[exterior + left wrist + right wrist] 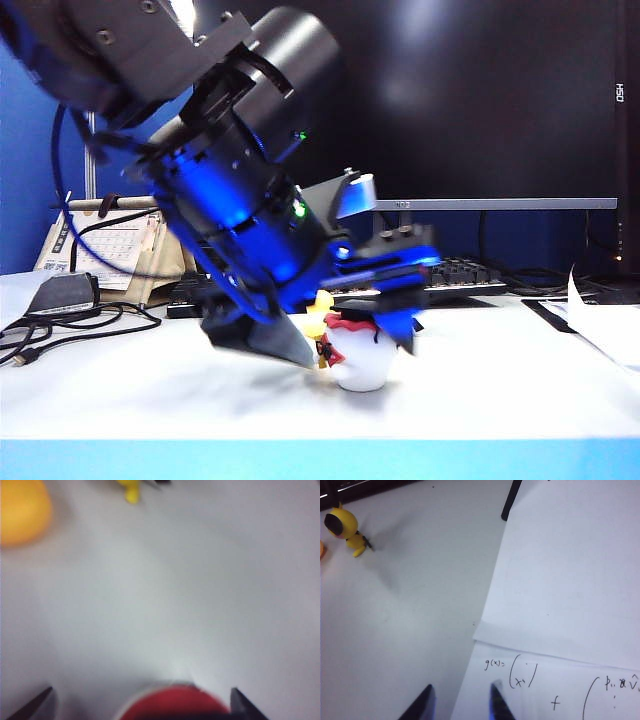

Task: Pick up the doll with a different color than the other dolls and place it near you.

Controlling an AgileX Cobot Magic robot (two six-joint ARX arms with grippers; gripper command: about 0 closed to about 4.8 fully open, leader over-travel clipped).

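Looming nearest the exterior camera, the left arm slants down over the white table (120, 390), and its left gripper (355, 335) straddles the white doll (362, 360), the doll with a different color, which stands upright on the table near its front edge. One dark finger (275, 345) reaches the table just beside the doll on one side, while the other finger (405, 300) hangs over its far side; the fingers are spread wide and neither can be seen pressing the figure. In the left wrist view the doll's red top (175, 705) sits between the two fingertips (242, 707), with a clear gap on the left side only. Just behind the doll, a small piece of the yellow pointed-ear figure (319, 312) peeks out; the right wrist view shows that figure (346, 527) standing on the table. A blurred orange-yellow duck (20, 512) lies well apart from the white doll. The right gripper (462, 702) hovers over the edge of a handwritten sheet of paper (570, 580), its fingers narrowly parted and holding nothing. A keyboard (460, 272) and monitor (480, 100) stand behind.
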